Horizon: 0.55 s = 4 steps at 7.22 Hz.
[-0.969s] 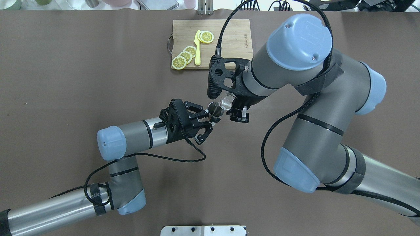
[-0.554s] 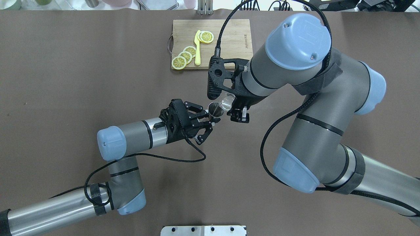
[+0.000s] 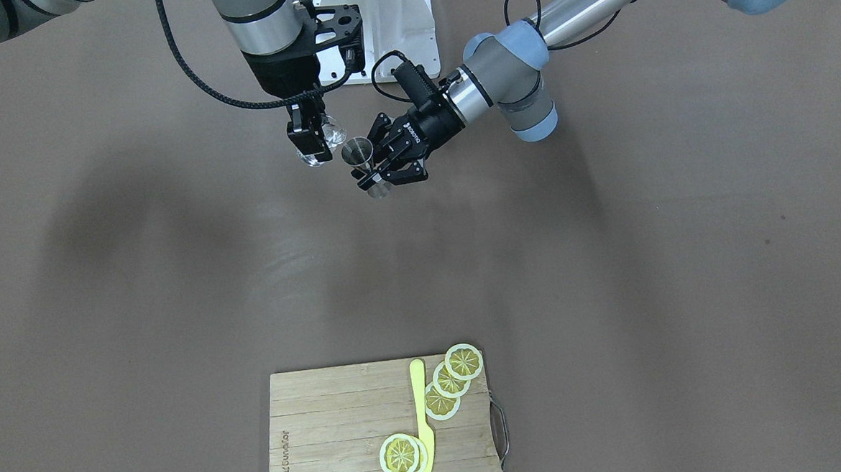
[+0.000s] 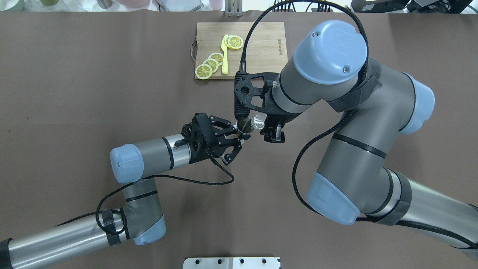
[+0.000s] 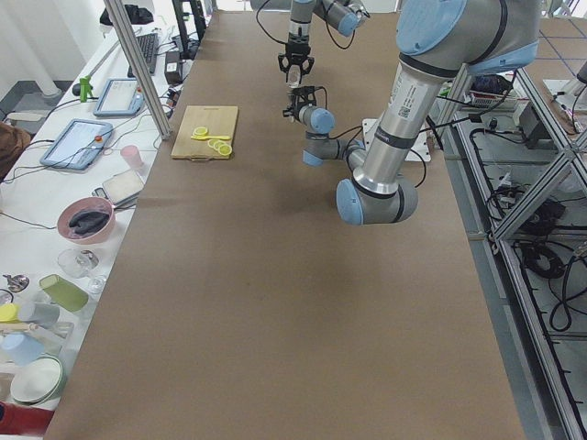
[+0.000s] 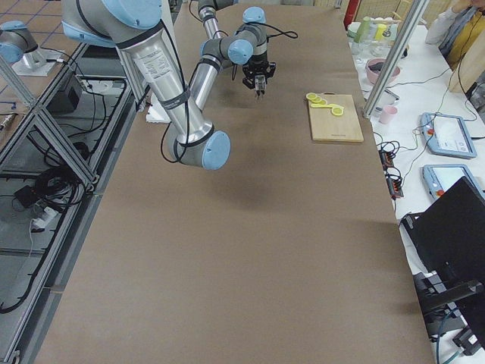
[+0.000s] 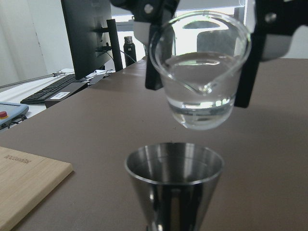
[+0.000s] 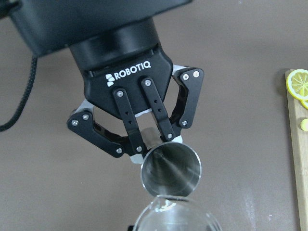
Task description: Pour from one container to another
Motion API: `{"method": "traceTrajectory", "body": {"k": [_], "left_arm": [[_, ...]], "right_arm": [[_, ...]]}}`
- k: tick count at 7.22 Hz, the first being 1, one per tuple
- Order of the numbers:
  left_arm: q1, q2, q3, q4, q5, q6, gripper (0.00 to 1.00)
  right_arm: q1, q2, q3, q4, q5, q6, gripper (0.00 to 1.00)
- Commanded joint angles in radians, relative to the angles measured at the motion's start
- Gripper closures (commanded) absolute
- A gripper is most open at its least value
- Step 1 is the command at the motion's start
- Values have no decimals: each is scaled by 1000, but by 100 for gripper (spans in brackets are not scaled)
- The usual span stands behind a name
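Observation:
My left gripper (image 4: 242,136) is shut on the stem of a steel jigger (image 4: 243,126), holding it upright above the table with its open cone (image 8: 171,167) facing up. A small glass beaker (image 4: 258,120) with clear liquid hangs just over it, clamped in my right gripper (image 4: 264,125), which is shut on it. In the left wrist view the beaker (image 7: 202,72) is tilted with its spout toward the jigger's rim (image 7: 175,163), a small gap between them. The front view shows the beaker (image 3: 325,140) right beside the jigger (image 3: 358,153). No stream of liquid shows.
A wooden cutting board (image 4: 261,41) with lemon slices (image 4: 211,63) and a yellow knife (image 4: 224,56) lies at the table's far side, behind the right wrist. A white mount plate (image 4: 231,262) sits at the near edge. Brown table surface surrounds both arms.
My right arm has shifted left and turned, bringing the beaker closer over the jigger's mouth. The left arm and jigger have stayed still.

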Motion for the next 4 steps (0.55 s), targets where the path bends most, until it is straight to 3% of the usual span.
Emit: {"method": "traceTrajectory", "body": {"k": [1,4], "left_arm": [[0,0,0,0,-1,-2,100],[0,-1,0,0,-1,-2,100]], "right_arm": [[-3,14,-4,-19,-3,-22,100],[-3,19,-5,-35,-5,-37,100]]}}
